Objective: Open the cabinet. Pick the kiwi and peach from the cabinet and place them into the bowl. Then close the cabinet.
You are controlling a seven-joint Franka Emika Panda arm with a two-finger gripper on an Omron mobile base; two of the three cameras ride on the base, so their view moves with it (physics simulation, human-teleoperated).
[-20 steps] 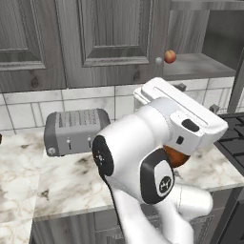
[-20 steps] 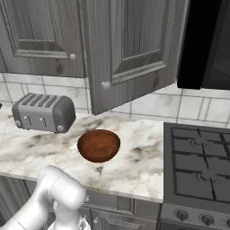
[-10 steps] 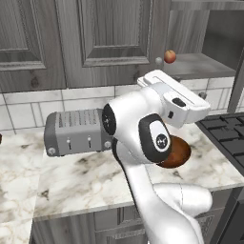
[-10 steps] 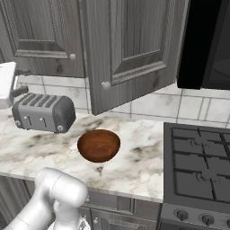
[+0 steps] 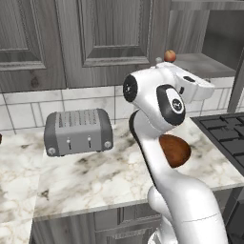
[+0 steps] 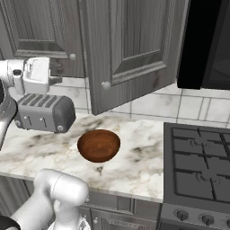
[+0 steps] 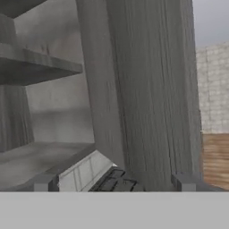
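Note:
The cabinet's right door (image 6: 134, 49) stands swung open, and its left door (image 5: 114, 33) is closed. On the bare lower shelf (image 5: 202, 64) sits the orange-red peach (image 5: 169, 55), at the opening's left edge. The kiwi is hidden. Below the open door, the reddish-brown bowl (image 6: 99, 145) rests on the marble counter; the arm partly covers the bowl (image 5: 177, 151) in the left base view. My gripper (image 7: 114, 183) is open and holds nothing. It is raised in front of the cabinet, facing the open door's edge (image 7: 143, 89) and the shelves (image 7: 36, 67). The gripper (image 6: 57, 75) hangs above the toaster.
A grey toaster (image 5: 78, 131) stands on the counter (image 6: 134, 157) left of the bowl. A black stove (image 6: 197, 166) fills the right side, with a dark appliance (image 6: 206, 45) above it. The open door juts out over the counter.
The arm has swung upward, lifting the hand from in front of the bowl to cabinet height. The hand has come into the right base view from the left. The jaws stayed open.

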